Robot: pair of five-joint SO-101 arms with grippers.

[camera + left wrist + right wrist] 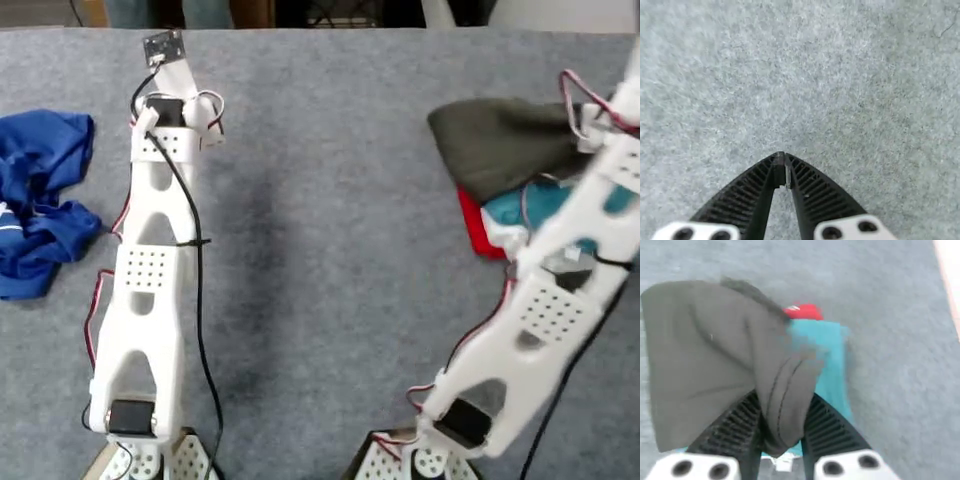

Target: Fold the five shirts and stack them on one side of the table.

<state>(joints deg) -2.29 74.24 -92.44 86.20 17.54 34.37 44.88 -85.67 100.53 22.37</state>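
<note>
Grey felt-topped table (330,200), wood furniture (252,12) past far edge.

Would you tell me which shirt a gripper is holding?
The dark olive-grey shirt, pinched by the right gripper over the teal shirt and red shirt; the crumpled blue shirt lies alone across the table.

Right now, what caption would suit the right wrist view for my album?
Right arm's jaws grip a dark grey shirt draped over a teal shirt and a red shirt on the table.
</note>
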